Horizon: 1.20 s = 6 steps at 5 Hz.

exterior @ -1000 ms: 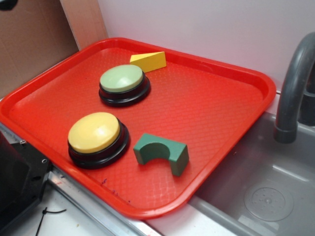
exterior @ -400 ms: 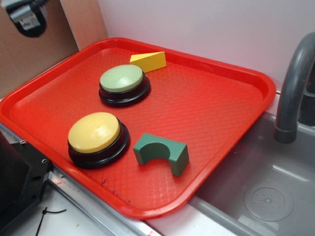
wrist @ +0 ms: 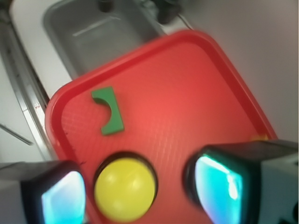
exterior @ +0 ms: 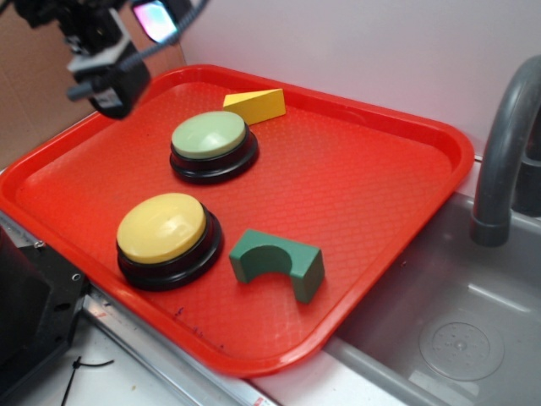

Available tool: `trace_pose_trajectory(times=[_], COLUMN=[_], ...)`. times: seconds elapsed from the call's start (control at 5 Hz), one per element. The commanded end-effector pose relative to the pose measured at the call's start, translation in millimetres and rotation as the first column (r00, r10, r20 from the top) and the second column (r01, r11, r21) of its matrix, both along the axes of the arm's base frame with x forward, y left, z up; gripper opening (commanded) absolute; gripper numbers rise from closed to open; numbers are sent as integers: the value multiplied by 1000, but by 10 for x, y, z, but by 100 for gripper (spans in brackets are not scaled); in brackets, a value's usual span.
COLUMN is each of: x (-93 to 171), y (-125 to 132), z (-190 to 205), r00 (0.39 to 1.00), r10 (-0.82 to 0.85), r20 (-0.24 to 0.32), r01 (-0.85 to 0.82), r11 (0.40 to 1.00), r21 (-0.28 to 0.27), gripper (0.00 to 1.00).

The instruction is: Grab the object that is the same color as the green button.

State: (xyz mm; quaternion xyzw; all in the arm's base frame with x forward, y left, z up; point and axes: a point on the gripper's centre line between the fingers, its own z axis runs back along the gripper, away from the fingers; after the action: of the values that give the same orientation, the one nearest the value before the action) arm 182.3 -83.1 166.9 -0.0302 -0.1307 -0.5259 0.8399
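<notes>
Your end effector (exterior: 108,80) hangs in the air over the far left corner of the red tray (exterior: 372,194), at the top left of the exterior view. In the wrist view its two fingers (wrist: 233,184) stand wide apart, with the yellow button (wrist: 124,189) showing between them, and they hold nothing.

One second ago only a dark scrap of the arm showed at the top left edge. A moment later more of it had entered, and now the whole head is in view, lower and further in over the tray. This looks like the opening approach; the grasp has not begun.

Just beyond the end effector sits the green button (exterior: 210,135), a pale sage dome on a black base, with the yellow wedge (exterior: 256,105) behind it near the tray's far rim. The yellow button stands nearer the front edge.

The green arch block (exterior: 279,264), the thing to grab, lies just beside the yellow button, toward the sink (exterior: 456,330), with its half-round cutout facing the tray's front edge. It is well apart from the end effector. Nothing on the tray has moved across the three exterior pictures.

You probably need to travel across the tray, past both buttons, before descending.
</notes>
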Motion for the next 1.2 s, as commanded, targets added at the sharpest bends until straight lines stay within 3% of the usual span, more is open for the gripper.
trace_pose_trajectory(times=[0.0, 0.2, 0.6, 1.0], x=[183, 178, 83, 168], y=[-369, -484, -721, -735], z=[-565, -783, -1133, -1473], r00=[980, 975, 956, 966], r10=[-190, -199, -257, -194], r20=[-58, -100, -138, -174], r01=[189, 201, 259, 220], r11=[982, 979, 966, 965], r21=[-17, 16, -4, 145], gripper=[100, 100, 100, 100])
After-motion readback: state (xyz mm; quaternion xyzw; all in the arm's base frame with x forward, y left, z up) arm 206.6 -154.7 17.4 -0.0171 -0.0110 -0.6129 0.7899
